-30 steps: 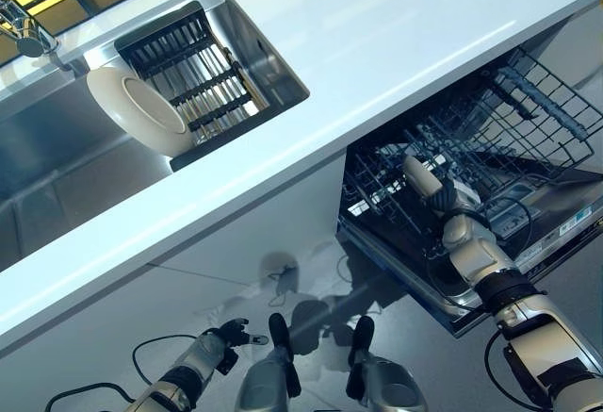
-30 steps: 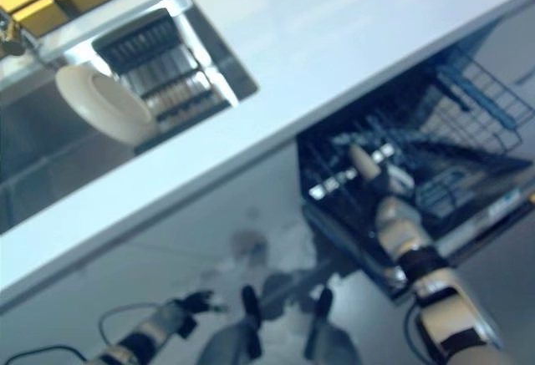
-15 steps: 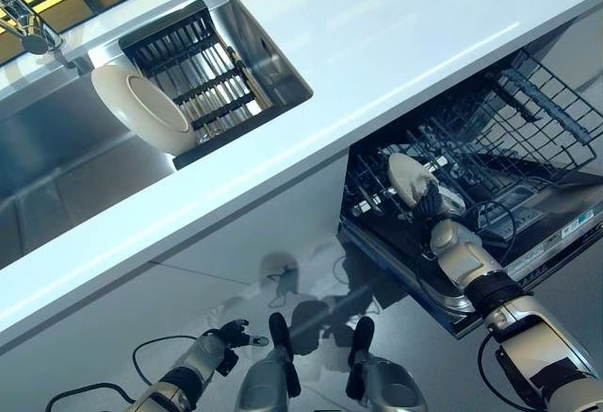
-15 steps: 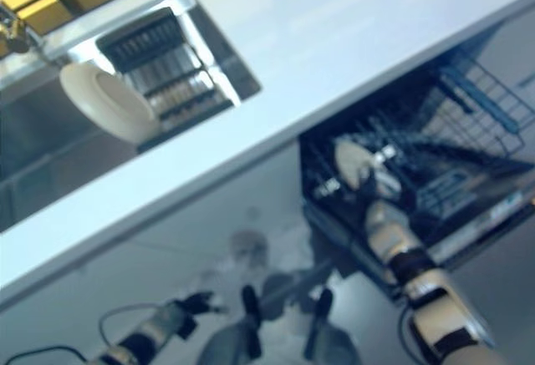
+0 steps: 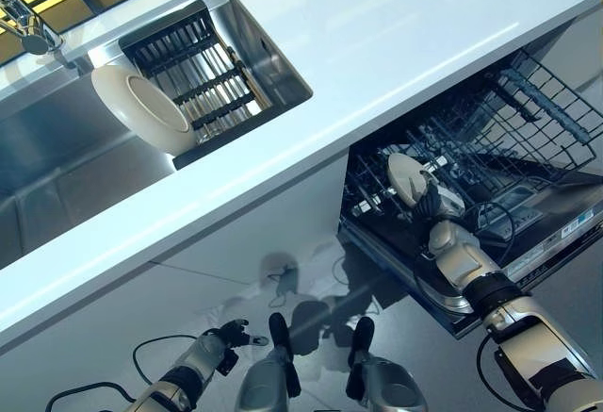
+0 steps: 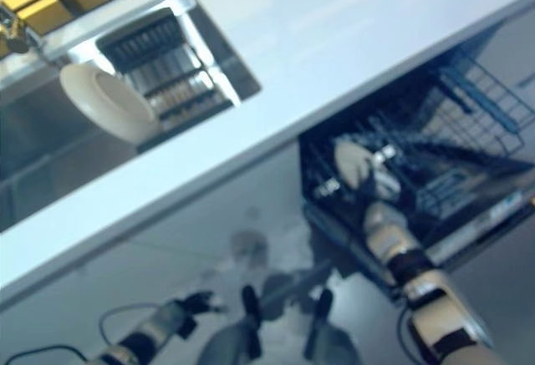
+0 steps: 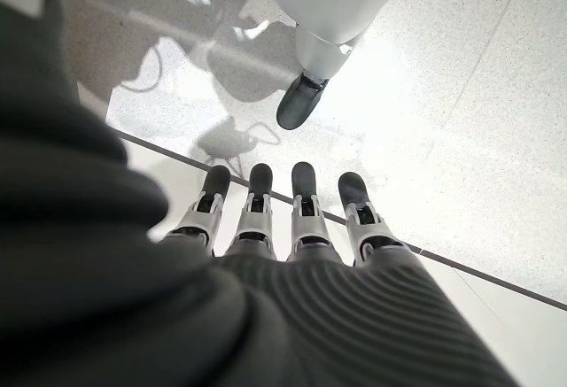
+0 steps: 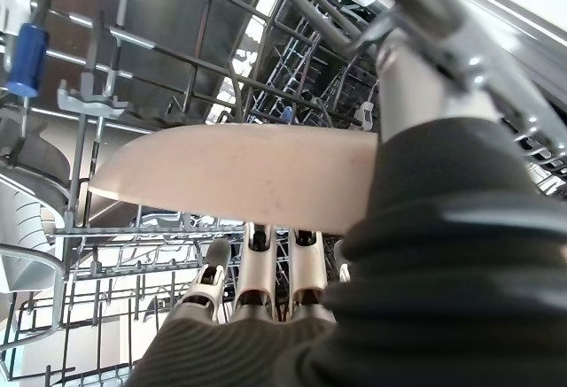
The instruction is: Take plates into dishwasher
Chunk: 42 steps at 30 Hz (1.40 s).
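Observation:
A cream plate (image 5: 407, 176) stands on edge among the tines at the front left of the pulled-out dishwasher rack (image 5: 513, 124). My right hand (image 5: 445, 238) reaches into the rack from below and is open around this plate. In the right wrist view the plate (image 8: 232, 176) lies across the hand, fingers (image 8: 259, 279) on one side and the thumb on the other. A second cream plate (image 5: 141, 110) leans against the black dish rack in the sink. My left hand (image 5: 224, 338) hangs low by the floor, its fingers (image 7: 306, 214) straight and holding nothing.
A white countertop (image 5: 377, 35) runs above the dishwasher. The steel sink (image 5: 66, 176) holds a black dish rack (image 5: 193, 73), with a tap (image 5: 26, 27) at the far left. The dishwasher door (image 5: 556, 233) lies open under the rack.
My right hand has carried the plate a little further up and left into the rack and turned it so more of its face shows. The left hand has stayed put.

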Tool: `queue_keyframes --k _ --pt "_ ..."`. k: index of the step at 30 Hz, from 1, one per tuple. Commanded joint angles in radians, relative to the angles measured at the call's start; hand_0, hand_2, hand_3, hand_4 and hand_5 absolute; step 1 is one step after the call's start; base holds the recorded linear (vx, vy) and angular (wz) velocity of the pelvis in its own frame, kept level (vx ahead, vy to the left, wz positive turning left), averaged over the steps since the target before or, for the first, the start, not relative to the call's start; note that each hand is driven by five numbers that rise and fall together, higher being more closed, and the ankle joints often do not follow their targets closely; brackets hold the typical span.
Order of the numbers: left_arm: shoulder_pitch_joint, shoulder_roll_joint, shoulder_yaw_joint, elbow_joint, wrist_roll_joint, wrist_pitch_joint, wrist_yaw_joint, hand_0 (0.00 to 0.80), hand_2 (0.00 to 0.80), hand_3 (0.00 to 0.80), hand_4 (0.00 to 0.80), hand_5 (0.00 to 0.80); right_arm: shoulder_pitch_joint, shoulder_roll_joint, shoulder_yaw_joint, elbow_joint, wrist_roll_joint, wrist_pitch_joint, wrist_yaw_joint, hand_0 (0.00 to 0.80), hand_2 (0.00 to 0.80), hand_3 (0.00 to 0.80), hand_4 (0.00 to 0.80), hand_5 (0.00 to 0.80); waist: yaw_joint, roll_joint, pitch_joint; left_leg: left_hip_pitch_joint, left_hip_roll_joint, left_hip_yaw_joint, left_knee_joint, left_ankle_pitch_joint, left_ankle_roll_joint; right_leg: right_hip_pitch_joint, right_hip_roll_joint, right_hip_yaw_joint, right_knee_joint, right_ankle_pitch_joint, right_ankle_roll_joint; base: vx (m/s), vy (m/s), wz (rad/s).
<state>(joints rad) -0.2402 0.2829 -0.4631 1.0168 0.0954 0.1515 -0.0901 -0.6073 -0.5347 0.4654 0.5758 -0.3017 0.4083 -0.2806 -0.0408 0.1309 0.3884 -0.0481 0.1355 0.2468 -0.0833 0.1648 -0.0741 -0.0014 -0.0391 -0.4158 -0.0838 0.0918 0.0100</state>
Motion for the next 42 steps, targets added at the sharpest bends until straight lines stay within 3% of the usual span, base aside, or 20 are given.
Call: queue_keyframes --k 1,21,42 --pt "-0.04 0.018 -0.02 0.01 0.0 -0.001 0.011 0.0 0.0 0.0 0.0 0.0 -0.016 0.093 0.048 -0.011 0.04 -0.049 -0.022 0.0 0.0 0.0 0.0 0.0 0.006 -0.089 0.02 -0.014 -0.096 0.073 -0.004 -0.144 0.027 -0.033 0.012 0.043 0.13 -0.221 -0.021 0.0 0.0 0.0" --pt "0.01 0.027 0.036 -0.024 0.021 0.018 0.03 0.0 0.0 0.0 0.0 0.0 0.138 0.022 -0.049 -0.296 -0.007 -0.107 -0.094 0.0 0.0 0.0 0.0 0.0 -0.034 -0.117 0.005 0.005 -0.082 0.106 -0.004 -0.152 0.032 -0.018 0.027 0.073 0.119 -0.218 -0.012 -0.001 -0.001 0.0" --pt "0.083 0.019 0.084 0.009 0.045 -0.007 0.036 0.0 0.0 0.0 0.0 0.0 0.316 -0.101 -0.211 -0.632 0.029 -0.184 -0.091 0.0 0.0 0.0 0.0 0.0 -0.087 -0.141 -0.068 0.06 -0.052 0.183 -0.004 -0.163 0.024 0.056 0.047 0.112 0.07 -0.21 -0.01 -0.015 -0.016 -0.06"
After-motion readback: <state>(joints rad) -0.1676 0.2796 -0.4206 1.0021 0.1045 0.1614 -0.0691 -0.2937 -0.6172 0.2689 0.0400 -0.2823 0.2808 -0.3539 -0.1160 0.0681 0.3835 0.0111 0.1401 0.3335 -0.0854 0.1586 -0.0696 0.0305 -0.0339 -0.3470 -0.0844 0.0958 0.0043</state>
